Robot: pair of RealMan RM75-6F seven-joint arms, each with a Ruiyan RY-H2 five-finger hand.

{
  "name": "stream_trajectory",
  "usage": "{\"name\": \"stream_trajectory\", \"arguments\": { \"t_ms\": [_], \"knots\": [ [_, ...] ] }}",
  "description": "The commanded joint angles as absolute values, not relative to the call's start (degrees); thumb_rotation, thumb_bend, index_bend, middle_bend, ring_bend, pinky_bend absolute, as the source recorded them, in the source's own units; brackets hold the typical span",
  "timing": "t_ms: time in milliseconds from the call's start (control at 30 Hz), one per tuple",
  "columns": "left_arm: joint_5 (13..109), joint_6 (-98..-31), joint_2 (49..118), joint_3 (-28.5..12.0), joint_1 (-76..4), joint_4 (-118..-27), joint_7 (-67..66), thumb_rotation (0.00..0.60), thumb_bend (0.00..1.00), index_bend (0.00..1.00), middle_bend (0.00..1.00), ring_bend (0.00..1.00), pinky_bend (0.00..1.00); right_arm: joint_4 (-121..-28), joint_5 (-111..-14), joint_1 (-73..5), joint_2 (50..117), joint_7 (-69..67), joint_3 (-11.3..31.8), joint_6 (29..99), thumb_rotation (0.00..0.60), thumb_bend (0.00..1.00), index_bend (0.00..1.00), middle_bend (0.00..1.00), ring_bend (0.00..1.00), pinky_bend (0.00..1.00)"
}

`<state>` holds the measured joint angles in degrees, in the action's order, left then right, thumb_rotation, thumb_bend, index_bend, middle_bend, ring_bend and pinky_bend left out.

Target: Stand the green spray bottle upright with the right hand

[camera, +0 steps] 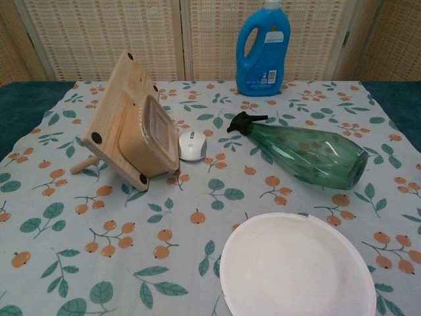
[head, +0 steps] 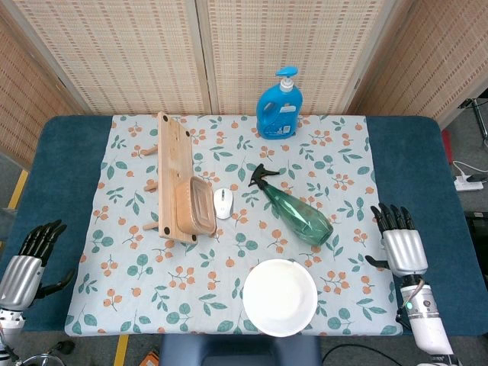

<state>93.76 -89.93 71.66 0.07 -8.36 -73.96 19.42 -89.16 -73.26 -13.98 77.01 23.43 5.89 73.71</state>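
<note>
Right hand (head: 402,242) hovers above the table, fingers spread, holding nothing, beside the lying green spray bottle (head: 296,212). Left hand (head: 30,259) likewise spread, well apart.

Looks like a staged test room made up as a home corner. Woven reed screen panels (head: 152,46) for walls, a floral tablecloth (head: 229,305) over a blue-covered table (head: 412,160), household bits such as a blue detergent bottle (head: 279,110). Power strip (head: 470,181) and yellow floor tape (head: 17,191) beside it.
</note>
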Motion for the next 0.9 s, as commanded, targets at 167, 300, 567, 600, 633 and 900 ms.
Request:
{"name": "stream_trajectory", "arguments": {
  "t_ms": [167,300,567,600,633,900],
  "knots": [
    [94.0,-90.0,71.6,0.3,-8.3,-74.0,19.1,0.6,0.29,0.0,0.0,0.0,0.0,-87.5,-72.9,-13.9,78.0,22.0,5.5,73.2,0.6,0.0,0.0,0.04,0.0,0.0],
    [93.9,-90.5,71.6,0.1,-8.1,-74.1,19.4,0.6,0.28,0.0,0.0,0.0,0.0,-88.0,-73.5,-13.9,78.2,21.3,5.5,73.7,0.6,0.0,0.0,0.04,0.0,0.0],
    [94.2,-90.1,71.5,0.4,-8.4,-74.2,19.2,0.6,0.28,0.0,0.0,0.0,0.0,-91.6,-71.2,-14.3,78.6,17.5,8.3,74.0,0.6,0.0,0.06,0.11,0.0,0.1],
    [94.3,-90.0,71.5,0.4,-8.4,-74.1,19.1,0.6,0.28,0.0,0.0,0.0,0.0,-92.6,-70.2,-14.6,78.7,17.0,9.1,73.5,0.6,0.0,0.08,0.13,0.0,0.13],
    [94.3,-89.8,71.5,0.5,-8.4,-74.1,19.0,0.6,0.29,0.0,0.0,0.0,0.0,-94.3,-68.6,-15.2,78.7,16.4,10.4,72.8,0.6,0.0,0.09,0.14,0.0,0.15],
    [94.4,-90.0,71.4,0.7,-8.3,-74.0,19.1,0.6,0.28,0.0,0.0,0.0,0.0,-109.2,-52.7,-21.9,77.9,18.2,21.3,69.1,0.6,0.0,0.17,0.19,0.01,0.16]
  ]
}}
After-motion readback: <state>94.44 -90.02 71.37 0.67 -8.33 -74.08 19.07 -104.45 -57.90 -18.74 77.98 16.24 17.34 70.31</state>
